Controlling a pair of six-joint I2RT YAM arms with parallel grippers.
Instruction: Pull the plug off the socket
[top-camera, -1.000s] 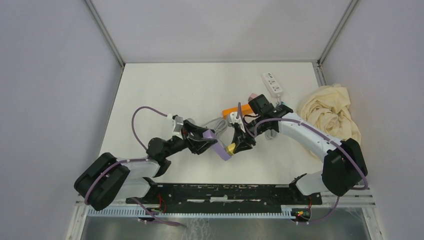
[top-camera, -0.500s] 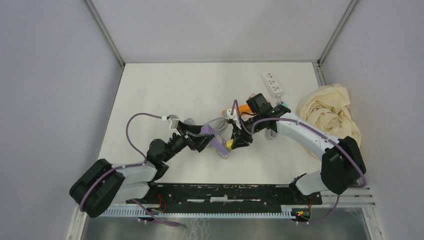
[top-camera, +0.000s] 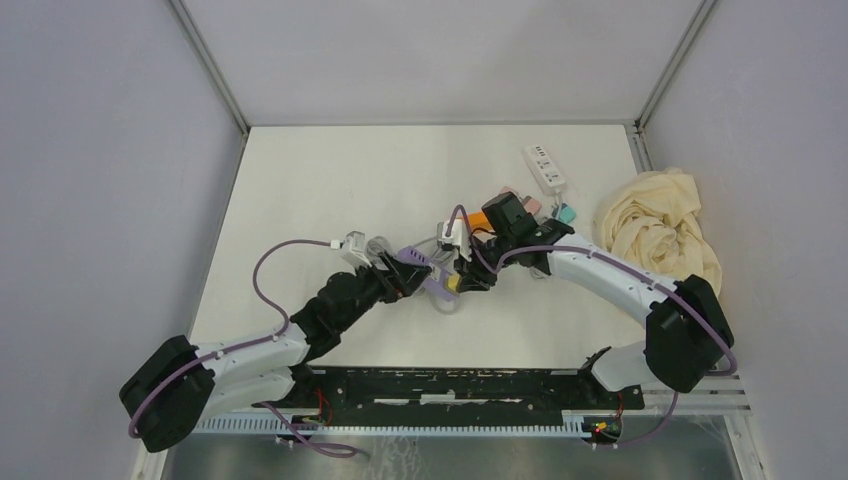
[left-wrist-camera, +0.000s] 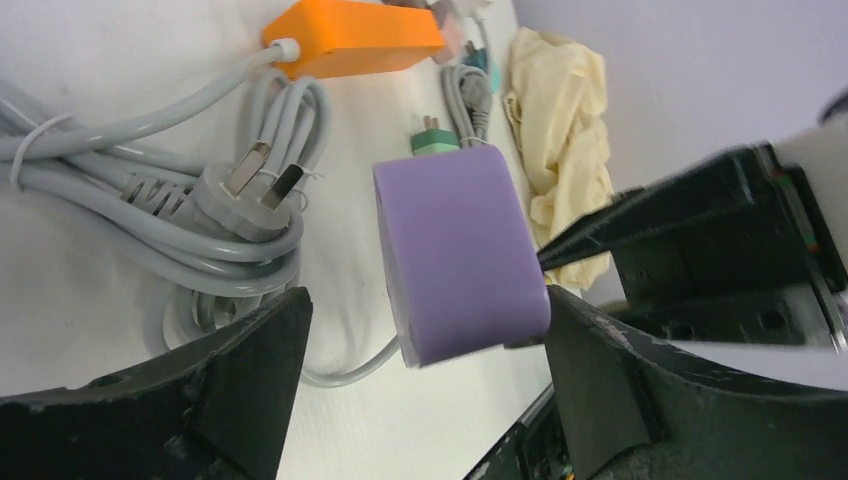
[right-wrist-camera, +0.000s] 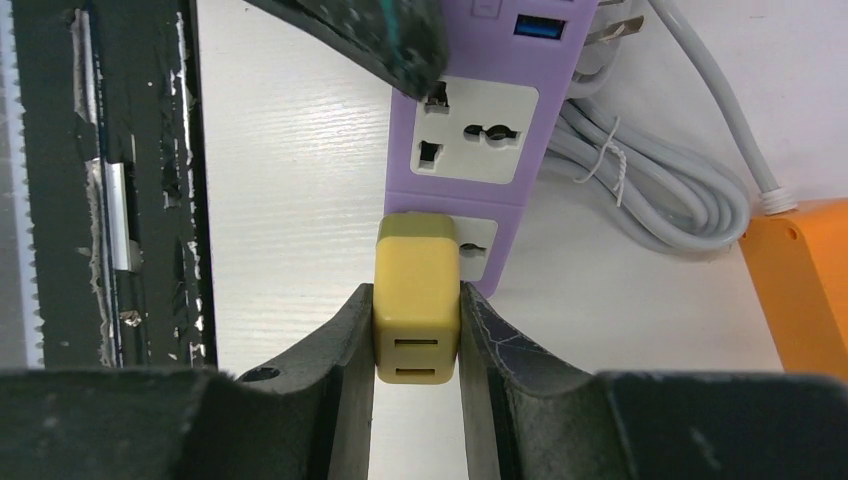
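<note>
A purple power strip is held up above mid-table, also in the left wrist view and the right wrist view. A yellow plug sits against the strip's end socket; its prongs are hidden. It also shows in the top view. My right gripper is shut on the plug, one finger on each side. My left gripper is open with the strip's end between its wide jaws, a clear gap on the left side.
A coiled grey cable with a loose grey plug lies beside the strip. An orange power strip is behind it. A white power strip and a cream cloth are at the back right.
The right gripper, the purple strip and the yellow plug have shifted toward the back of the table. The left arm has stretched out further.
</note>
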